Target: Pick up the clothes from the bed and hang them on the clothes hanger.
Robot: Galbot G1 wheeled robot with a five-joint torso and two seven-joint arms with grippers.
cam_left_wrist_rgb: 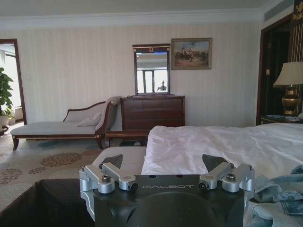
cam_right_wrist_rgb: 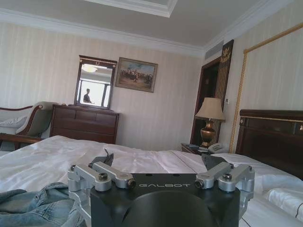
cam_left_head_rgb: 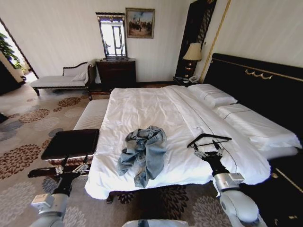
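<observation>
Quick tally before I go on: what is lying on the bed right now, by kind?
Light-blue crumpled denim jacket: 1
Thin black triangular coat hanger: 1
White pillows: 2
Total: 4, all on the wide bed with white sheets.

my head camera looks down on the bed (cam_left_head_rgb: 156,113); both low wrist cameras face across it toward the mirror (cam_left_wrist_rgb: 151,71).

Jacket (cam_left_head_rgb: 143,153) on bed (cam_left_head_rgb: 156,113) near foot, hanger (cam_left_head_rgb: 209,139) to its right.
</observation>
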